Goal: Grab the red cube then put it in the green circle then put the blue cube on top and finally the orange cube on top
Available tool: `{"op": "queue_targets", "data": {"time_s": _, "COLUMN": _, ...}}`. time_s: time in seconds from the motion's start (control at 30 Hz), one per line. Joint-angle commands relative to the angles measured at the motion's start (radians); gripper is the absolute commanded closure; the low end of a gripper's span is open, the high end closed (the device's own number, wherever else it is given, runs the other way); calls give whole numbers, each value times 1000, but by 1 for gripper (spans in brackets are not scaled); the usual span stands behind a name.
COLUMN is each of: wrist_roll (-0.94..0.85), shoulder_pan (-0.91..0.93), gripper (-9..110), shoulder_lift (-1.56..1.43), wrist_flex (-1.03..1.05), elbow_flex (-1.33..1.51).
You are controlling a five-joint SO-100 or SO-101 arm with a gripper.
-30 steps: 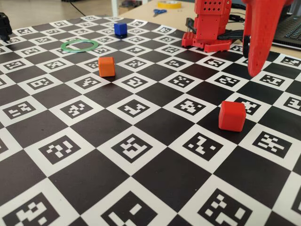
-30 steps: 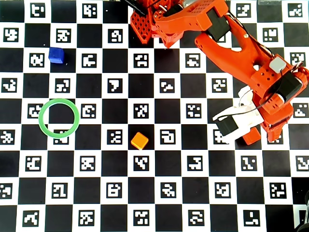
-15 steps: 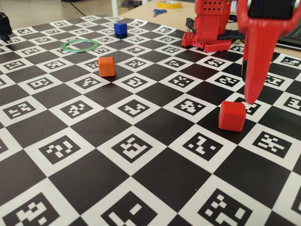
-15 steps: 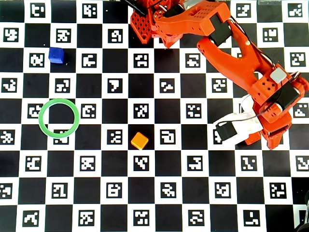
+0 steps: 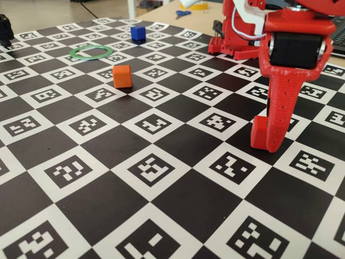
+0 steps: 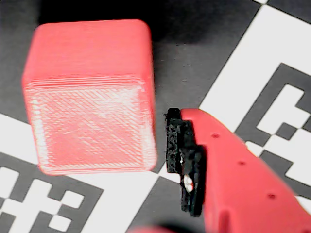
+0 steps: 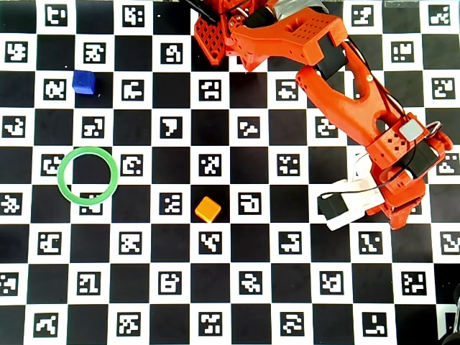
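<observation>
Here the gripper (image 5: 268, 141) straddles the red cube (image 6: 90, 97), jaws spread and not yet clamped, so closing off-centre could nudge or twist it away.

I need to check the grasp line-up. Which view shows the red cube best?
The wrist view: the red cube fills the frame, with one padded finger just beside it, a thin gap between. In the fixed view only a corner shows behind the gripper. In the overhead view the arm hides it.
</observation>
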State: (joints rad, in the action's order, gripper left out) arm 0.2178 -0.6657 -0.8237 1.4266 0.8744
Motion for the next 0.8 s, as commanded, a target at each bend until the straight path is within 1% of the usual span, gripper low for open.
{"op": "queue_targets", "data": {"time_s": 0.0, "wrist_roll": -8, "shoulder_pan": 14, "gripper": 61, "shoulder_lift": -38, "wrist_flex": -17, "elbow_flex": 5}}
{"op": "queue_targets", "data": {"time_s": 0.37, "wrist_roll": 2, "shoulder_pan": 6, "gripper": 62, "shoulder_lift": -32, "wrist_flex": -43, "elbow_flex": 23}}
{"op": "queue_targets", "data": {"time_s": 0.6, "wrist_roll": 3, "shoulder_pan": -2, "gripper": 65, "shoulder_lift": -31, "wrist_flex": -71, "elbow_flex": 46}}
{"op": "queue_targets", "data": {"time_s": 0.77, "wrist_roll": -3, "shoulder_pan": -3, "gripper": 71, "shoulder_lift": -29, "wrist_flex": -81, "elbow_flex": 48}}
